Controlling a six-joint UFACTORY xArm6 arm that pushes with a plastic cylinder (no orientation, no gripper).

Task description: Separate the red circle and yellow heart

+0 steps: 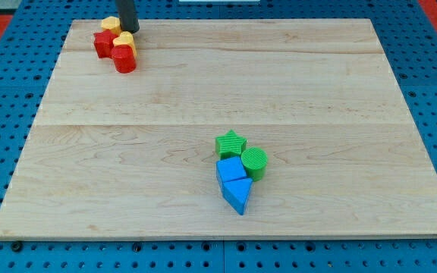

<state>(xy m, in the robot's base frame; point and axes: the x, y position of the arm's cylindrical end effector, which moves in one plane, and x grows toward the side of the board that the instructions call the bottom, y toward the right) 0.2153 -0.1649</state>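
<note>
The red circle (124, 60) lies near the board's top left corner. A yellow block (124, 39), which looks like the heart, touches its upper side. A red star-like block (103, 43) sits against their left. A second yellow block (111, 23) lies just above, at the board's top edge. My tip (130, 30) comes down from the view's top. It stands right beside the upper yellow block and just above the yellow heart, close to or touching it.
A second cluster sits right of centre toward the view's bottom: a green star (231, 142), a green circle (254, 161), a blue cube (231, 169) and a blue triangle (237, 195). The wooden board (203, 91) lies on a blue pegboard.
</note>
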